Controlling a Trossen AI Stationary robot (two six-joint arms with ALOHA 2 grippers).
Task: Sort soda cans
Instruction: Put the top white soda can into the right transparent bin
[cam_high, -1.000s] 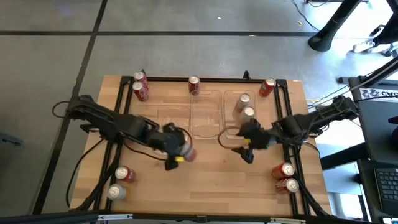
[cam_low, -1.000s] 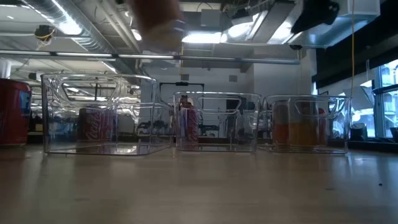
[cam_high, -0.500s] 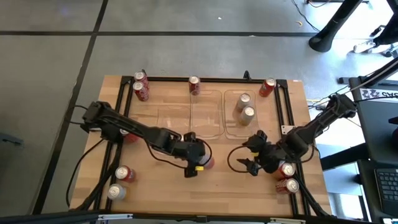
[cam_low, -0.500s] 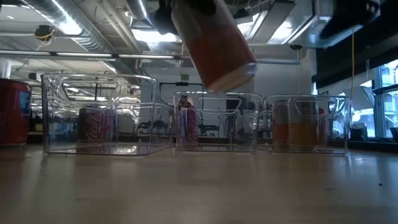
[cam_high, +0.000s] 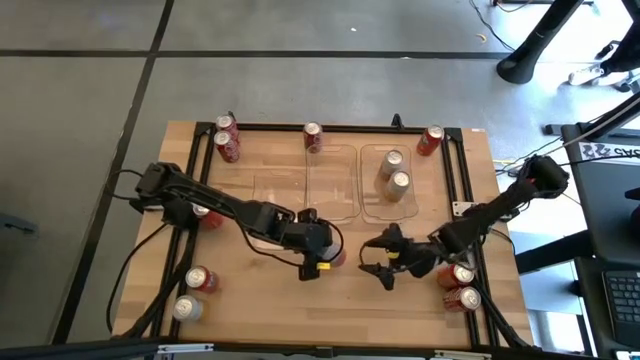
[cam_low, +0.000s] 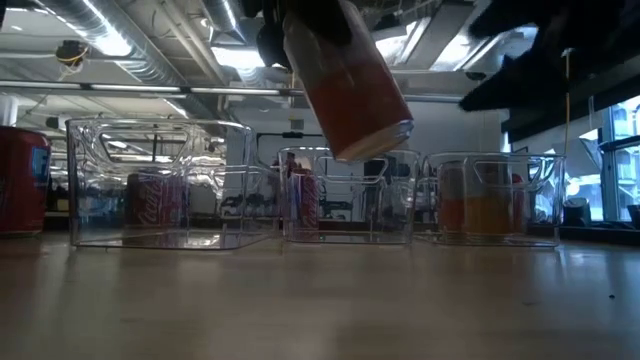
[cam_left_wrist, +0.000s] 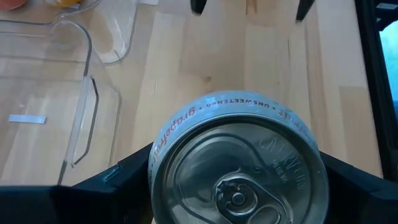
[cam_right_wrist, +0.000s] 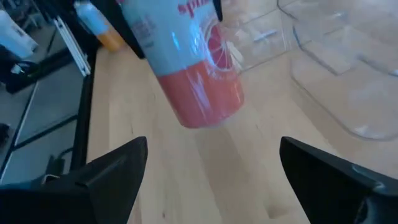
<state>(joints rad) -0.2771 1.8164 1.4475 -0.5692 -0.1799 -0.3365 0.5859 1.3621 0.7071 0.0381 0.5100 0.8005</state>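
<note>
While the left jaws (cam_high: 322, 258) clamp a tilted red can (cam_low: 345, 85) above the surface (cam_high: 340, 290), the right jaws (cam_high: 378, 268) gape empty beside it

Legible markings: held can (cam_left_wrist: 236, 168), red can behind tray (cam_low: 158, 203)
Around rim of held can, left wrist view: "grapefr…" in red, cut off, then "• UNSWEETENED •" in small red capitals; embossed on silver lid, faint raised lettering, unreadable; on same can's side, right wrist view (cam_right_wrist: 186, 56): red letters beginning "spi…", remainder out of sight; on red can behind clear tray wall, low view: white script lettering, too blurred to spell out; on white panel at right edge of high view (cam_high: 612, 152): dark printed characters, not decipherable
</note>
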